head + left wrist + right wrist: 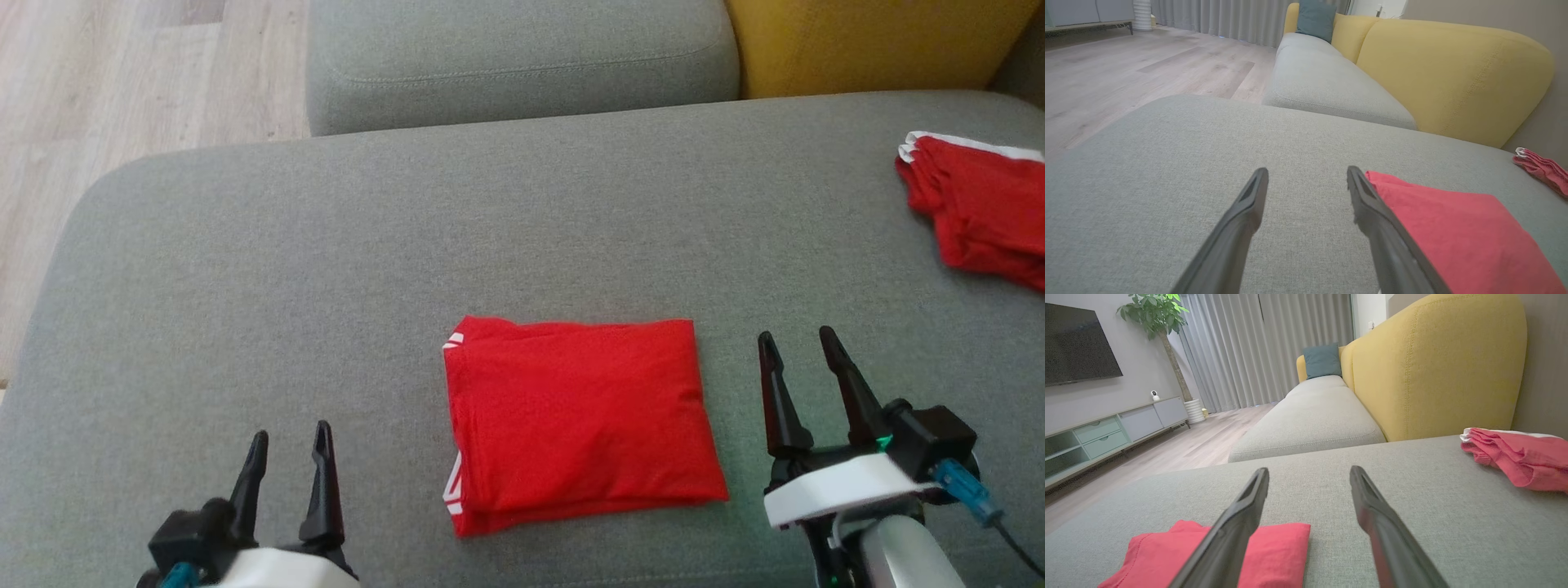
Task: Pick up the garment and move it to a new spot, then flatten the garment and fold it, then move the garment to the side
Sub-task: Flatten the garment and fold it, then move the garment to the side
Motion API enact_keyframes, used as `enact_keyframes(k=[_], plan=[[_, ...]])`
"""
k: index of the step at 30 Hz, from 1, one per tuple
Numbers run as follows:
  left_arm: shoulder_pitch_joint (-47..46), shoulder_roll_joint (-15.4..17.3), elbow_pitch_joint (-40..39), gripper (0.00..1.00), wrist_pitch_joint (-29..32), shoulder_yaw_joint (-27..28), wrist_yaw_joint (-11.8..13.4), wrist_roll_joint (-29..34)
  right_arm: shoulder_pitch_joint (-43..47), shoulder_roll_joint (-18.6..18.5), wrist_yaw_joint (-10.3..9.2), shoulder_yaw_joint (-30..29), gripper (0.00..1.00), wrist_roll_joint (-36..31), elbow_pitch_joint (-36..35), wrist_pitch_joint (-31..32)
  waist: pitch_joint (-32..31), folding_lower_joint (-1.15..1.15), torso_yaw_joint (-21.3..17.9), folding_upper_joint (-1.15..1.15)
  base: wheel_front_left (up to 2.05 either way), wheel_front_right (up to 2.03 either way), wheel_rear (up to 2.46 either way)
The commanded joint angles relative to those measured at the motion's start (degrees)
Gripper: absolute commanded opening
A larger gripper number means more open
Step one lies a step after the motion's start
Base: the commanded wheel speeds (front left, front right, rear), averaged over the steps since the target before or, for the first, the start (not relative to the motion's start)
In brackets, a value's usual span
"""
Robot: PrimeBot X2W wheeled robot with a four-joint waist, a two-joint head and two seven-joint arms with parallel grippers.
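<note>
A red garment point(580, 425) with white trim lies folded into a neat rectangle on the grey sofa seat point(326, 269), near its front edge. It shows to the right of my left fingers in the left wrist view point(1453, 228) and at the lower left in the right wrist view point(1274, 551). My left gripper point(290, 449) stands open to the garment's left, apart from it, with nothing between its fingers. My right gripper point(798, 343) stands open just right of the garment, also apart and empty.
A second red garment point(980, 208) with white edging lies bunched at the seat's far right. A grey sofa cushion point(522, 57) and a yellow backrest point(873, 41) are behind. Wooden floor point(122, 73) lies beyond the seat's left edge.
</note>
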Motion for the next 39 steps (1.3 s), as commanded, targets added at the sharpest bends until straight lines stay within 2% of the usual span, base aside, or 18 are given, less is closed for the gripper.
enact_keyframes(k=[1,13,24,39], plan=[[-2.2,-0.4,-1.9,1.00,-0.7,2.5,-0.4,0.7,-1.3,-0.1,-0.05,1.0,1.00,0.1,-1.8,-0.6,0.0,0.00,0.2,0.00,0.00,0.00,0.00],[-2.3,-1.7,-1.5,1.00,-0.7,4.3,-2.5,3.0,-1.9,-0.1,-0.05,1.2,1.00,-0.1,-0.5,-0.6,0.4,0.00,0.1,0.00,0.00,0.00,0.00],[-2.5,-2.1,-1.3,1.00,-0.7,4.9,-3.3,3.6,-2.2,-0.1,-0.05,0.9,1.00,-0.7,0.6,0.0,0.5,0.00,0.3,0.00,0.00,0.00,0.00],[-4.1,-2.3,-2.7,1.00,-0.7,4.6,-4.1,4.6,-7.4,-0.1,-0.05,2.3,1.00,3.0,5.4,23.7,4.7,0.00,3.0,0.00,0.00,0.00,0.00]])
